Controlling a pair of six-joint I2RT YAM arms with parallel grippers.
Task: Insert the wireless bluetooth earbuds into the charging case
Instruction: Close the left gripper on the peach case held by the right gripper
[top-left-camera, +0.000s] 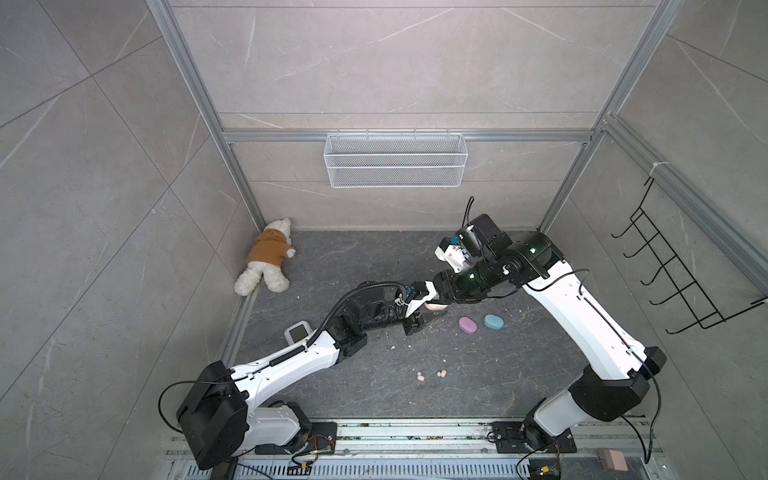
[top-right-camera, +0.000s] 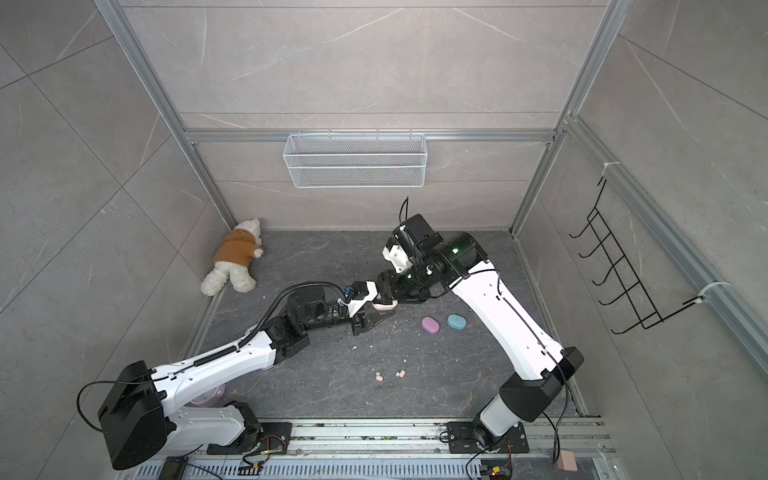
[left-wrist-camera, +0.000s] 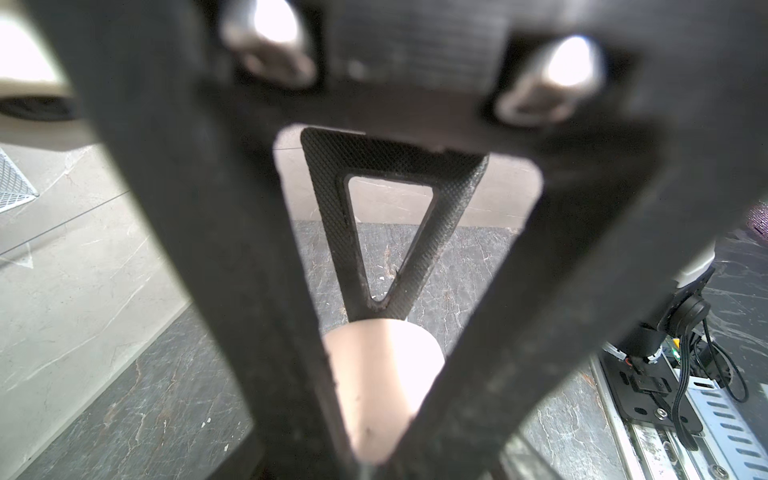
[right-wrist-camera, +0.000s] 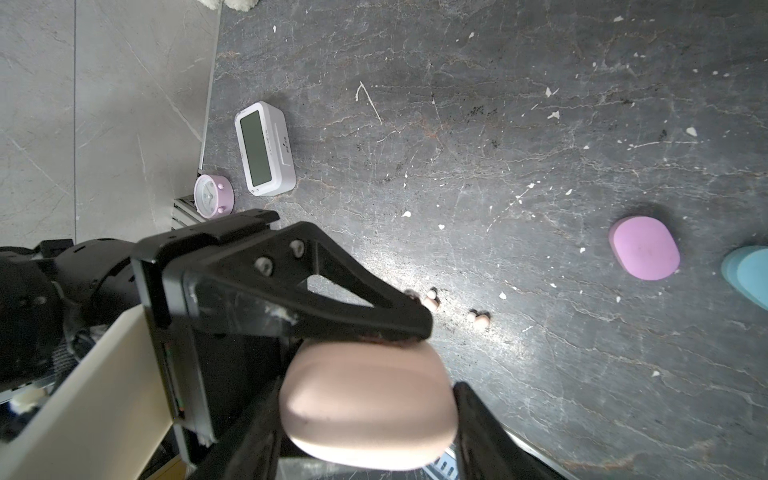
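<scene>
A peach charging case (top-left-camera: 437, 306) (top-right-camera: 384, 306) hangs shut above the middle of the table, between the two grippers. My right gripper (right-wrist-camera: 365, 415) is shut on its two sides in the right wrist view. From the left, my left gripper (left-wrist-camera: 374, 395) is closing on the same case (left-wrist-camera: 382, 374); one of its fingers (right-wrist-camera: 374, 307) presses on the top of the case (right-wrist-camera: 365, 399). Two small peach earbuds (top-left-camera: 421, 377) (top-left-camera: 441, 373) lie loose on the table nearer the front, seen also in the right wrist view (right-wrist-camera: 430, 299) (right-wrist-camera: 478, 318).
A shut lilac case (top-left-camera: 468, 325) (right-wrist-camera: 644, 248) and a shut blue case (top-left-camera: 493, 321) lie right of the grippers. A white digital clock (right-wrist-camera: 266, 149) and pink alarm clock (right-wrist-camera: 213, 195) stand by the left wall, a plush bear (top-left-camera: 266, 257) in the back left corner. White crumbs dot the table.
</scene>
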